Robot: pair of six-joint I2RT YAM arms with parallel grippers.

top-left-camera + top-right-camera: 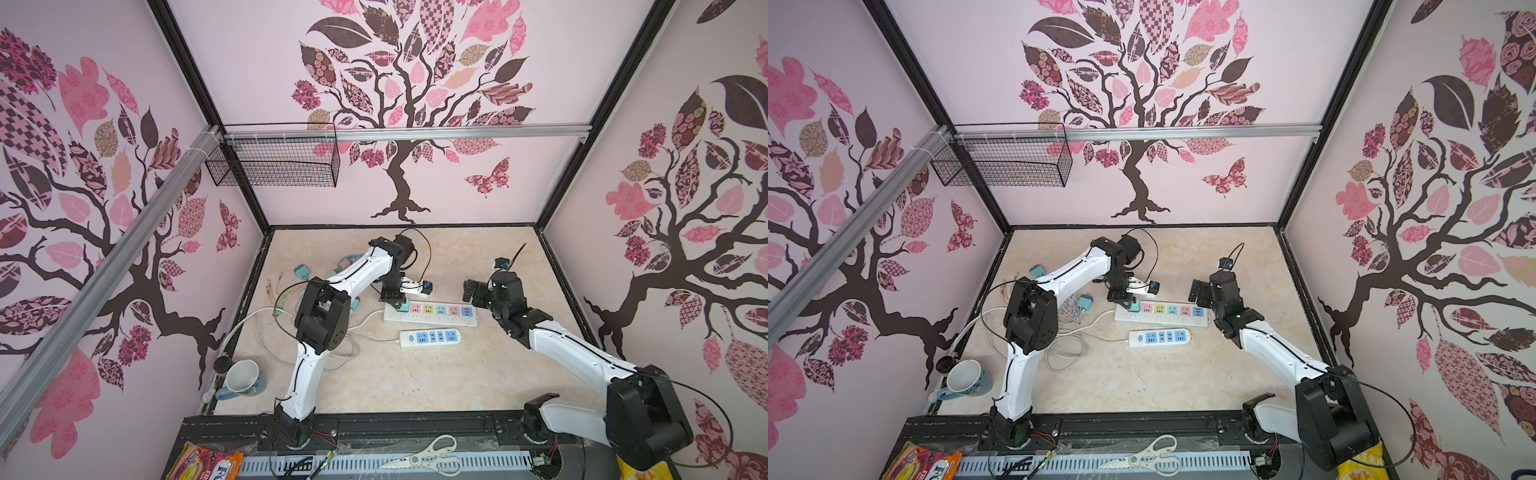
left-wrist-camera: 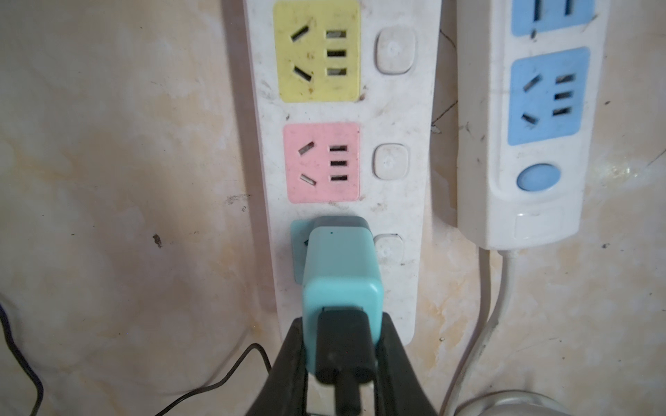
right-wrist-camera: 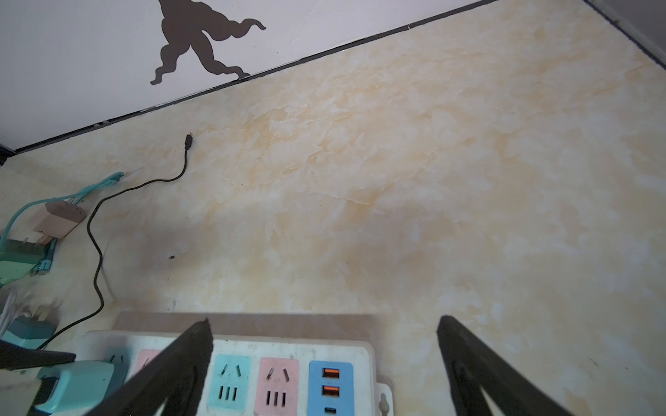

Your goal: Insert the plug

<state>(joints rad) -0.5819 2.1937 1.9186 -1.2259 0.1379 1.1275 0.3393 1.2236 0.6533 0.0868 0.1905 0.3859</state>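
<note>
Left pincer (image 2: 341, 320) clamped on teal plug (image 2: 340, 266), clearest in left wrist view, right pincer (image 3: 324, 320) apart

plug (image 2: 340, 266): prongs were hidden under its teal body
teal socket (image 2: 296, 232): was mostly covered by the plug
blue strip (image 2: 533, 126): ran past the picture's edge
right gripper (image 3: 324, 320): finger bases were cut off

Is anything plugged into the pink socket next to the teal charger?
No, in the left wrist view the pink socket shows all its slots bare; the teal charger sits at the socket beside it.
</note>
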